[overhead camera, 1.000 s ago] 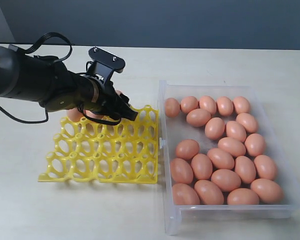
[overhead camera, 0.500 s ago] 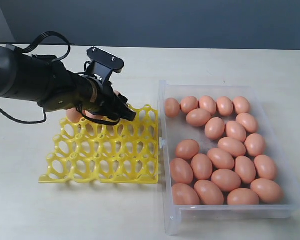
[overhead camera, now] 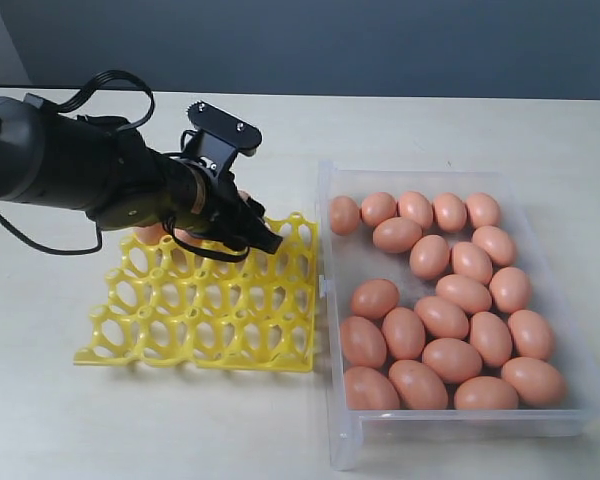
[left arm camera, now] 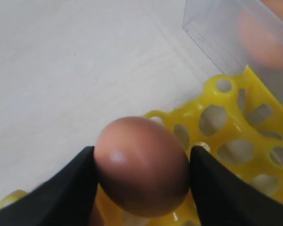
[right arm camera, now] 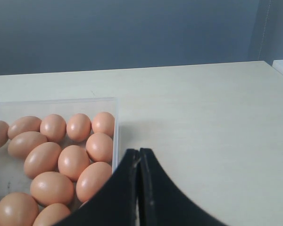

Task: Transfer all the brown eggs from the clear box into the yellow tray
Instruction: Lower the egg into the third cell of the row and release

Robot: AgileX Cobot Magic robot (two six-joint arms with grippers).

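My left gripper (left arm camera: pixel 141 151) is shut on a brown egg (left arm camera: pixel 141 167), one black finger against each side. It holds the egg over the far row of the yellow tray (left arm camera: pixel 236 125). In the exterior view this gripper (overhead camera: pixel 260 238) sits low over the tray's (overhead camera: pixel 210 315) far edge, and the arm hides most of the held egg. Another egg (overhead camera: pixel 148 234) shows in the tray's far left part. Several brown eggs (overhead camera: pixel 440 300) lie in the clear box (overhead camera: pixel 325 260) to the right. My right gripper (right arm camera: pixel 139 153) is shut and empty beside the box's rim (right arm camera: pixel 115 136).
The box's far left corner stands close to the tray's far right corner. Bare light tabletop (overhead camera: pixel 180 420) lies in front of the tray and behind it. A dark wall runs along the table's back edge.
The left arm has shifted a little to the right along the tray's far row, still holding the egg. The eggs in the box have not moved.
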